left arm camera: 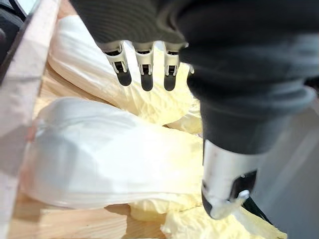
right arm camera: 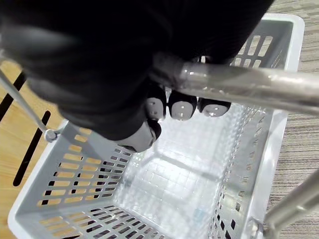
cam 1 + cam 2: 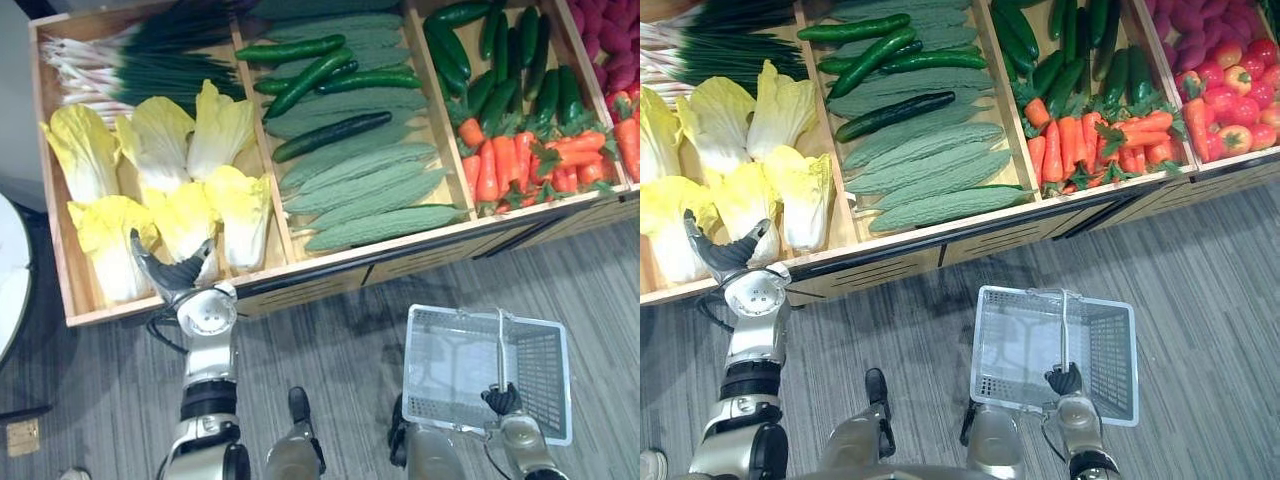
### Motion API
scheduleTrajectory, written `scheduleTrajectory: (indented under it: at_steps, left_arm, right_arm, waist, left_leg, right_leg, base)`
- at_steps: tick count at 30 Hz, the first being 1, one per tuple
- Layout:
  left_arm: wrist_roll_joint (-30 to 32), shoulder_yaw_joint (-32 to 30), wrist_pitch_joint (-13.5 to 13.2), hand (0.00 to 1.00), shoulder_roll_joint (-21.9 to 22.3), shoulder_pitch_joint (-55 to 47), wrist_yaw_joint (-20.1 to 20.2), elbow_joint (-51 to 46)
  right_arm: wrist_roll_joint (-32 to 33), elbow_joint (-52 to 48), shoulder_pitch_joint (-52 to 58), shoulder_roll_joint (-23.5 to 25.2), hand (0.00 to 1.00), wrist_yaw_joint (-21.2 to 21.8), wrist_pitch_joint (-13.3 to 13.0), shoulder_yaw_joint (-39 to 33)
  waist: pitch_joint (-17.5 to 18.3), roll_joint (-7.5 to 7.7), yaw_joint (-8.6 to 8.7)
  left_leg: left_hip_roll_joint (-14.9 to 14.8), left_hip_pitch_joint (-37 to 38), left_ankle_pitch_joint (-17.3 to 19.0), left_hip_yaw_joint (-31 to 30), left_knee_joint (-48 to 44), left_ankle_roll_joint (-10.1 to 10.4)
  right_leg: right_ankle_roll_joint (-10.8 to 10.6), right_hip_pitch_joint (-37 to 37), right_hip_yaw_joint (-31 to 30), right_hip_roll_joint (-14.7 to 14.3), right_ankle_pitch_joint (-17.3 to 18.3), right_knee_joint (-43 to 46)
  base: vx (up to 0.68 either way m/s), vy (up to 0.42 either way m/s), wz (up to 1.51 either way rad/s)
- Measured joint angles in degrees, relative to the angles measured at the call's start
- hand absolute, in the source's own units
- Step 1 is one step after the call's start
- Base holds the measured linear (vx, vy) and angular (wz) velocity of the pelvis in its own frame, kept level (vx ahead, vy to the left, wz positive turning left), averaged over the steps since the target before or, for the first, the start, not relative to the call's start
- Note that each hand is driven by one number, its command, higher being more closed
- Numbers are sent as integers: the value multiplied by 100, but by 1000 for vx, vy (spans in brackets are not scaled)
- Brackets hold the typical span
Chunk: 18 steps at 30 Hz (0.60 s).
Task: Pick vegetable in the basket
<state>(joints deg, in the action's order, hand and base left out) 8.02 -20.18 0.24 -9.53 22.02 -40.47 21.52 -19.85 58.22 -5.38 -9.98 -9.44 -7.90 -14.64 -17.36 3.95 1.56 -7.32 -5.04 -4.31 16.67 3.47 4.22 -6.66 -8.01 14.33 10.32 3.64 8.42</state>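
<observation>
In the left eye view, the left hand [image 3: 175, 275] hovered at the near edge of the wooden display stand [image 3: 330, 262]. Its fingers were spread over the pale yellow leafy cabbages [image 3: 240, 205] in the leftmost compartment. The right hand [image 3: 500, 400] held the white plastic mesh basket [image 3: 545, 380] in front of the stand, apart from it. The left wrist view showed straight, open fingers [image 1: 146, 72] just above one of the cabbages, with the stand's front wall close beside it. The right wrist view showed fingers [image 2: 182, 107] curled round the basket's metal handle [image 2: 259, 84].
</observation>
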Motion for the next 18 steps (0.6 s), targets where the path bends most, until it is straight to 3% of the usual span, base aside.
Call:
scheduleTrajectory:
  at_steps: [7,11,12,18]
  left_arm:
    - [-1,-54,66,0,-79,323,-42,489]
    - [224,-42,165,0,-406,549,51,1026]
    - [252,-35,175,100,-579,683,157,1251]
    - [455,27,165,100,-951,1123,552,1884]
  right_arm:
    - [1,-121,-36,-5,100,-7,-20,25]
    - [2,-161,-89,-39,100,-22,-31,157]
    - [2,-173,-138,-40,100,-23,-36,168]
    - [3,-212,-199,-75,100,-23,-44,176]
  waist:
    - [-178,39,2]
    - [-275,45,7]
    - [-332,48,5]
    - [-419,58,-3]
  left_leg:
    - [-26,-188,60,8,-171,16]
    - [-31,-201,60,29,-170,16]
    - [-31,-216,60,46,-169,17]
    - [-29,-330,59,152,-162,19]
  right_leg:
    - [-1,-147,-88,-6,0,1]
    - [-3,-202,-147,-14,2,4]
    - [-4,-244,-182,-16,3,16]
    - [-5,-496,-330,-12,3,137]
  base:
    - [-6,4,-4]
    - [-37,0,-7]
    - [-57,4,-10]
    - [-66,8,-10]
